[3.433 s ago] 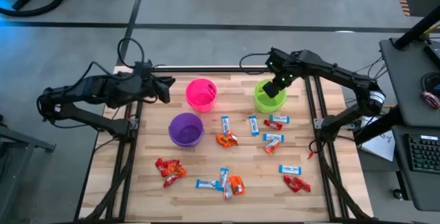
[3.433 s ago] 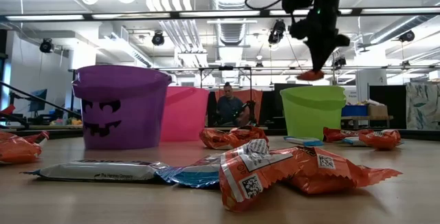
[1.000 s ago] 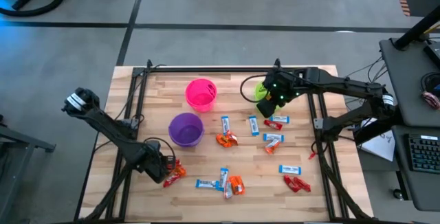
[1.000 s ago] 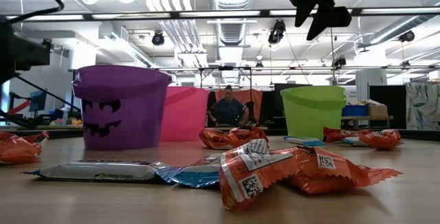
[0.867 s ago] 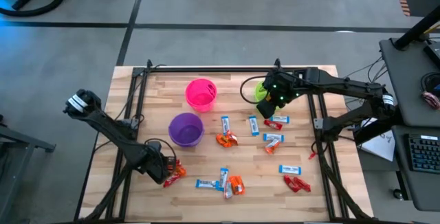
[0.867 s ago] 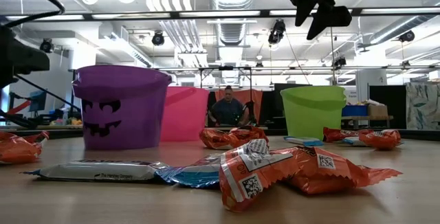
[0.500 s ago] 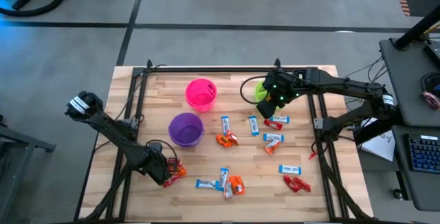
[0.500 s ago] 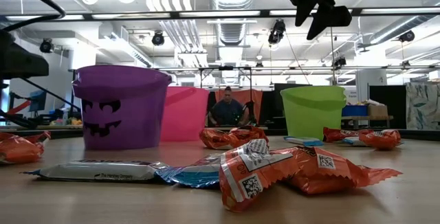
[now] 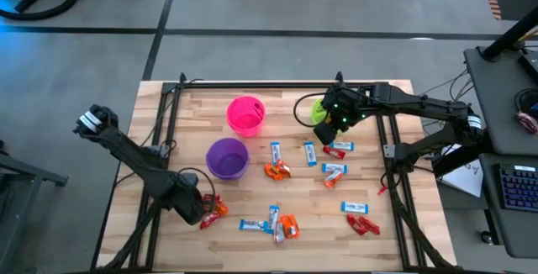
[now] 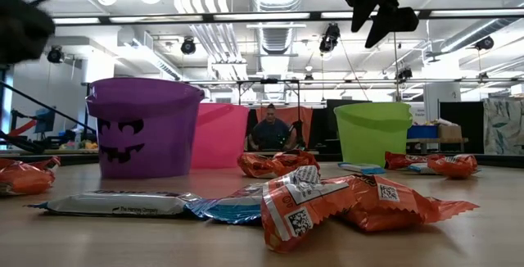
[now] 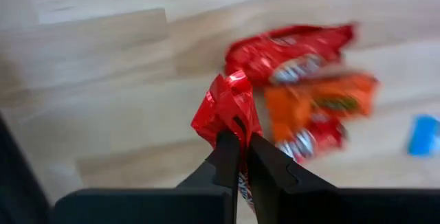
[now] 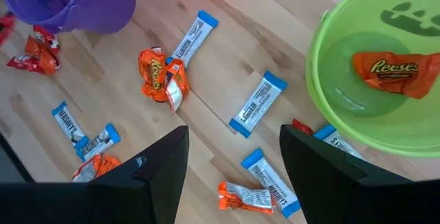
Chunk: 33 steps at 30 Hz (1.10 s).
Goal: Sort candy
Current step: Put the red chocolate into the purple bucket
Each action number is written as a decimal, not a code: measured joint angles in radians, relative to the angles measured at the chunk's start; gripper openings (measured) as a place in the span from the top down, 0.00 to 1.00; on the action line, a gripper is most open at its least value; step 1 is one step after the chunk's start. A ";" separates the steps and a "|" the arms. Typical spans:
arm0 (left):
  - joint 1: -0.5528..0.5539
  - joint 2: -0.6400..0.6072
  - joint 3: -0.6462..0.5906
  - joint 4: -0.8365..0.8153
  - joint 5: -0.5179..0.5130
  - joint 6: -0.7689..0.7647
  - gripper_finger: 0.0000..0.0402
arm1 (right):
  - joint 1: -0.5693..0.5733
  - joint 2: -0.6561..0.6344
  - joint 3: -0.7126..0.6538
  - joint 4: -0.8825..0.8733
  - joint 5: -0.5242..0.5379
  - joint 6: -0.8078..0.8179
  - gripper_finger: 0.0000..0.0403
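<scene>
A red candy (image 11: 228, 107) with a shiny, crinkled foil wrapper sits pinched between the fingers of the left gripper (image 11: 240, 157). The two dark fingers are almost fully closed, and the wrapper's bunched end fans out just beyond the fingertips (image 11: 227, 141). Just past the fingertips lie another red candy (image 11: 289, 49), an orange candy (image 11: 320, 100) with a matte crimped wrapper, and a third red piece (image 11: 313, 136); these three touch one another on the pale wood-grain table (image 11: 103, 66). In the high view, the left gripper (image 9: 198, 209) is low at this small cluster (image 9: 212, 208), near the purple cup (image 9: 227, 157).

The right gripper (image 12: 234, 165) hovers with its fingers spread wide and nothing between them. Beyond its fingers stands the green cup (image 12: 375, 73), a smooth translucent plastic tub with a round rim, holding one orange candy (image 12: 386, 71) on its floor. Slim blue-and-white bars (image 12: 258, 104) with flat rectangular wrappers lie scattered beside the cup, along with a crumpled pair of orange candies (image 12: 159, 78). The pink cup (image 9: 245, 114) stands next to the purple one. In the low view, the right gripper (image 10: 377, 9) hangs above the green cup (image 10: 372, 133).
</scene>
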 joint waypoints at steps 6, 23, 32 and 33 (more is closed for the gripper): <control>0.001 -0.122 0.151 -0.137 -0.078 0.118 0.99 | 0.000 0.000 0.000 0.003 0.009 -0.006 0.45; 0.277 -0.182 0.478 -0.217 -0.726 0.879 1.00 | -0.001 0.000 0.000 0.008 0.036 -0.036 0.45; 0.478 -0.099 0.476 -0.201 -0.603 1.062 1.00 | -0.001 0.000 0.000 0.007 0.036 -0.044 0.45; 0.490 -0.089 0.476 -0.201 -0.603 1.074 1.00 | -0.001 0.000 0.000 0.007 0.036 -0.044 0.45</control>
